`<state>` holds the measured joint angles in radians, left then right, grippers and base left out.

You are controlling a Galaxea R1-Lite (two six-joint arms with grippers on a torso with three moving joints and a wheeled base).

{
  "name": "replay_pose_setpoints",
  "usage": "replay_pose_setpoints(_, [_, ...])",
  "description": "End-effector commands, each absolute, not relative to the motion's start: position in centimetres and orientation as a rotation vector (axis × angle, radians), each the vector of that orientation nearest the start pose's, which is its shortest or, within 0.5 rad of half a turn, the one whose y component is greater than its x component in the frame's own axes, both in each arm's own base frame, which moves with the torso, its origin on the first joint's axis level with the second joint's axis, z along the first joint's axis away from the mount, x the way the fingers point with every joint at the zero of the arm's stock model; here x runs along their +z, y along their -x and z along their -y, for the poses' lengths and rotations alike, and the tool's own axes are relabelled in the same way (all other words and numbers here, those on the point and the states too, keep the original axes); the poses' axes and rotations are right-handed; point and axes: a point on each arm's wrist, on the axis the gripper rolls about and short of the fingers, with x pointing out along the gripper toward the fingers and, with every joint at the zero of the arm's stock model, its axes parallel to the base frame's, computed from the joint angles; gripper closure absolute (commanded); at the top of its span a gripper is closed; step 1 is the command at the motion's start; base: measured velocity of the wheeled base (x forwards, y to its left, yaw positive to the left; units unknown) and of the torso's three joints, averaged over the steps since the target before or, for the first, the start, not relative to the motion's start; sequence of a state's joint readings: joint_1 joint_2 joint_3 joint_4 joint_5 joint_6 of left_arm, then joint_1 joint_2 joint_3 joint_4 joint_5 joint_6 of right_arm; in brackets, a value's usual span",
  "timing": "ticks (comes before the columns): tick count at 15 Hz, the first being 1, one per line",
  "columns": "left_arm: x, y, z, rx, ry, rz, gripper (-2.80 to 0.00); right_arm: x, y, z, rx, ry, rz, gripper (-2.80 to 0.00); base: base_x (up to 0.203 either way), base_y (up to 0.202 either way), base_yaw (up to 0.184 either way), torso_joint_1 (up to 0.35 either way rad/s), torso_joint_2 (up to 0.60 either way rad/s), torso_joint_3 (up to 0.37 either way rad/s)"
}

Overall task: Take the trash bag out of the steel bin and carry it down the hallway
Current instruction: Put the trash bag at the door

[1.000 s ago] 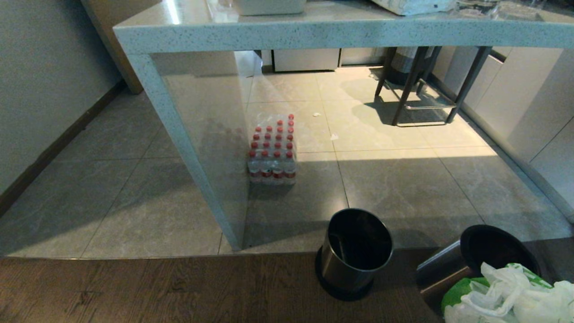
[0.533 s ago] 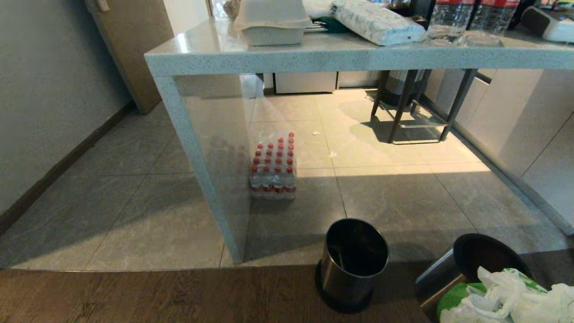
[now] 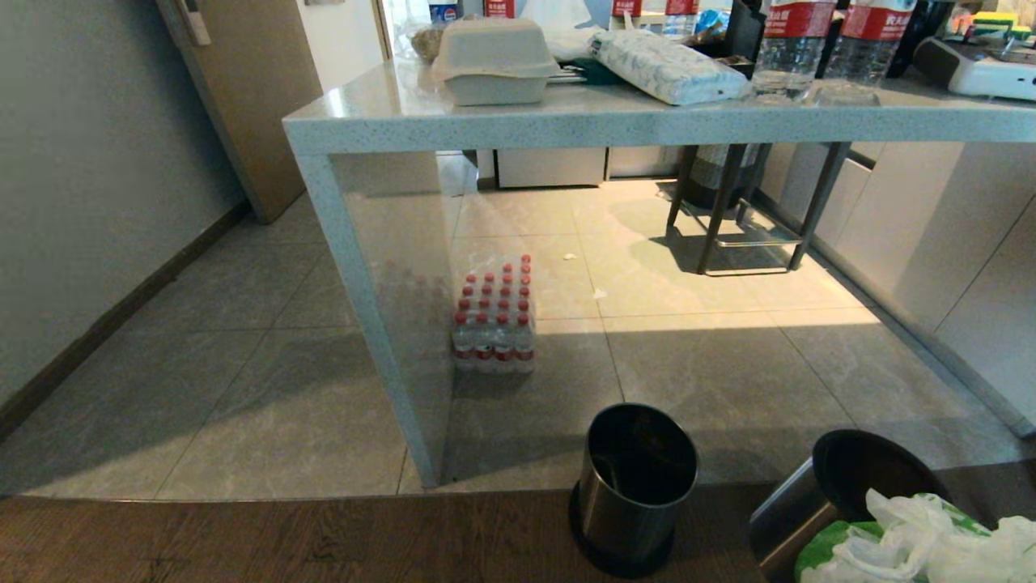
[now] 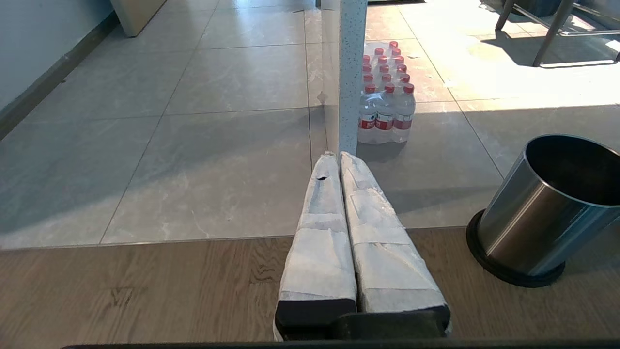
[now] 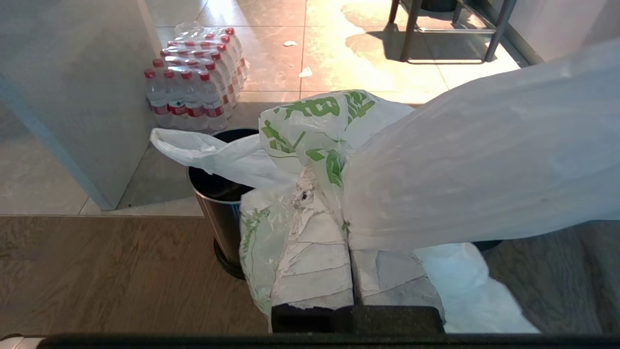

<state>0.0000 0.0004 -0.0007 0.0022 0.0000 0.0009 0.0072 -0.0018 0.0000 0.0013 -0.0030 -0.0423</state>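
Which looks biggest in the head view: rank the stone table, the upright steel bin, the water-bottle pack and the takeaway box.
1. stone table
2. steel bin, nearer the camera
3. water-bottle pack
4. takeaway box, unsure

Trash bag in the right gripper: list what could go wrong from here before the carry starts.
1. The right gripper is shut on thin film of the trash bag; its weight may tear it or slip free.
2. A loose handle trails over a steel bin and could snag or tip it.
3. Another bin, a table leg and the bottle pack crowd the floor ahead, so turning could clip them.
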Motion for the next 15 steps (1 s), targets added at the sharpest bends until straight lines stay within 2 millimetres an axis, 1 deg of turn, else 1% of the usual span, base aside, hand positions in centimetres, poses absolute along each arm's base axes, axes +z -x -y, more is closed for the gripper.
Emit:
replay_pose_setpoints(1, [7.52,2.27,0.00,0.000,-0.002,-0.004,0.00,7.44,2.58,0.03,0.004,0.043,0.039,0.00,0.000,0.000,0.000,0.000,0.00,0.000])
replay_pose_setpoints(11, [7.53,2.28,0.00,0.000,0.002,-0.005,0.00,7.44,2.58,0.03,0.004,0.044,0.039,0.00,0.000,0.000,0.000,0.000,0.00,0.000])
replay_pose_setpoints(13, [7.50,2.27,0.00,0.000,0.002,-0.006,0.00,7.44,2.58,0.03,0.004,0.044,0.039,0.00,0.001,0.122,-0.008,0.002,0.01,0.005])
replay_pose_setpoints(15, [7.51,2.27,0.00,0.000,0.003,-0.006,0.00,7.44,2.58,0.03,0.004,0.044,0.039,0.00,0.000,0.190,0.002,0.002,0.00,0.004])
